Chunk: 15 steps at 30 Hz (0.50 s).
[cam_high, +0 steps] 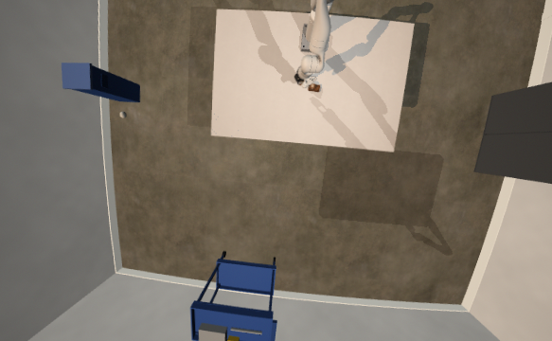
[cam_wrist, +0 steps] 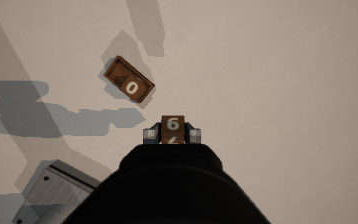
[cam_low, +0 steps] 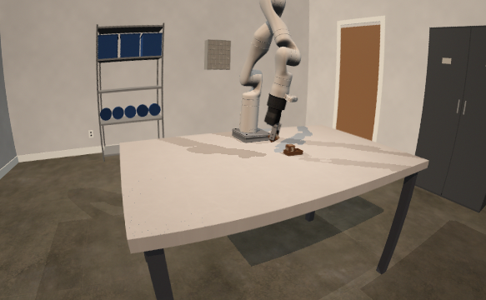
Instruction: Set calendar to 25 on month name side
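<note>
Turning the cube (cam_wrist: 173,129) clamped between the gripper's (cam_low: 273,139) (cam_wrist: 172,135) fingers calls for a slow wrist roll, well above the table (cam_high: 257,109) (cam_low: 184,183) (cam_wrist: 290,75), checking its digit before approaching the tray (cam_high: 317,90) (cam_low: 293,153) (cam_wrist: 111,75), which lies ahead and left of the fingers, a 0-topped cube (cam_low: 289,147) (cam_wrist: 132,88) inside

Black two-finger gripper (cam_wrist: 173,129) grips brown wooden cube (cam_wrist: 173,129) showing 6; brown rectangular wooden tray (cam_wrist: 112,76) holds brown "0" cube (cam_wrist: 139,91), near.

White arm (cam_high: 319,28) (cam_low: 283,35), black wrist section (cam_low: 276,102).
</note>
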Available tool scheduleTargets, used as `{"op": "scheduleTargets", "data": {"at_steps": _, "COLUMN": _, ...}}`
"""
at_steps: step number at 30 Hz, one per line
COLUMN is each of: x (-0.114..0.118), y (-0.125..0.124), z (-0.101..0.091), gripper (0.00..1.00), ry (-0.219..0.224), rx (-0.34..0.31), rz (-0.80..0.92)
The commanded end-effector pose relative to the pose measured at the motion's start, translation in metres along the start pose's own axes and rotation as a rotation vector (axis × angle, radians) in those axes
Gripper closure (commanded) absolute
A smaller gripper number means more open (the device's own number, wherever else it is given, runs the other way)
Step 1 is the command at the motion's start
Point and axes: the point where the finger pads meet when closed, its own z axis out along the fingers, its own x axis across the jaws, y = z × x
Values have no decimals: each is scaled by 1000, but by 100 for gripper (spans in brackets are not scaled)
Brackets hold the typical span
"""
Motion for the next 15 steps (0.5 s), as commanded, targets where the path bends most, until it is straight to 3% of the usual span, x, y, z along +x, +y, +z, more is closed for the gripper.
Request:
{"op": "scheduleTargets", "data": {"at_steps": 1, "x": 1, "y": 4, "z": 0, "gripper": 40, "ry": -7, "rx": 28, "rz": 11}}
{"op": "scheduleTargets", "data": {"at_steps": 15, "x": 2, "y": 6, "z": -1, "gripper": 40, "ry": 2, "rx": 196, "rz": 12}}
